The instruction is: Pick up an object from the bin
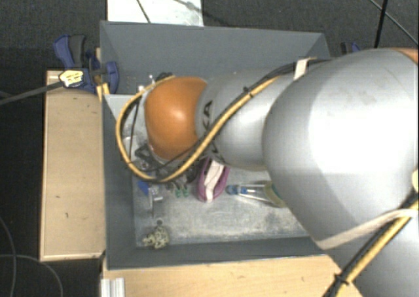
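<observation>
The arm [327, 145] reached into the grey metal bin [216, 53] from the right, and its thick silver links covered much of the bin's right half. At the wrist sat a rounded orange cover [171, 116], with a yellowish cable [226, 121] looping round it and running back along the arm. Below that cover the hand [152, 181] hung low over the left part of the bin floor, close to the left wall. Most of it was hidden by the cover and the dark wrist parts, so I could not tell how far open it was, nor whether it had hold of anything.

The things nearest the hand were 1 small blue piece [142, 188] just beside it on the left and a few small green bits [180, 190] just to its right, all lying on the floor. Which of these, if any, the hand was set upon could not be made out.

Further right, partly under the arm, lay a purple and white object [211, 182]. Beyond it lay a clear tube-like thing with a blue end [252, 192], reaching towards the arm. Well apart from these, near the front left corner, lay 1 small mottled greenish lump [157, 239] on its own.
</observation>
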Controlling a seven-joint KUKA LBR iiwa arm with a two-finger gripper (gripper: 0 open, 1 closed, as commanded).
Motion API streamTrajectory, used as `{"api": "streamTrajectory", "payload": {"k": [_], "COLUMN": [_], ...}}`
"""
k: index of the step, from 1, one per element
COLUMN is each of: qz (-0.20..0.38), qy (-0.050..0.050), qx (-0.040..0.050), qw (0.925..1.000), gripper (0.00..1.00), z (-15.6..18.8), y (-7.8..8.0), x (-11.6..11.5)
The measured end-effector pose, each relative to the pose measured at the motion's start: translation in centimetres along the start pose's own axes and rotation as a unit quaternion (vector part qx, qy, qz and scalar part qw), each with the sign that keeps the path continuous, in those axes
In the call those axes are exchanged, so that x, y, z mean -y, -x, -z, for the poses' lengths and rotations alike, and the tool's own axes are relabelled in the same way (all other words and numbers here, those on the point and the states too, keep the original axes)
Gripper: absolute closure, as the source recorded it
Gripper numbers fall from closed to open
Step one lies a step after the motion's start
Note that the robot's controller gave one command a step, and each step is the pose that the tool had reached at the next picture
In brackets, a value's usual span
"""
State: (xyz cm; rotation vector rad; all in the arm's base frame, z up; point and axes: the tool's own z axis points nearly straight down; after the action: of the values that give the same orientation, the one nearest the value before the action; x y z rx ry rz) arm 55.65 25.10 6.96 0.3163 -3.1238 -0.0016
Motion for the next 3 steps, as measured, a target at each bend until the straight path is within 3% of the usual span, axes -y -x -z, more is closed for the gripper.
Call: {"api": "streamTrajectory", "payload": {"k": [1,2,3], "qz": [0.137,0.136,0.133], "qy": [-0.001,0.000,0.000], "qx": [0.0033,0.0024,0.0053], "qw": [0.9905,0.9908,0.9911], "gripper": [0.00,1.00,1.00], "z": [0.1,0.2,5.4], "y": [1.3,1.3,1.5], "x": [1.7,1.6,1.5]}}
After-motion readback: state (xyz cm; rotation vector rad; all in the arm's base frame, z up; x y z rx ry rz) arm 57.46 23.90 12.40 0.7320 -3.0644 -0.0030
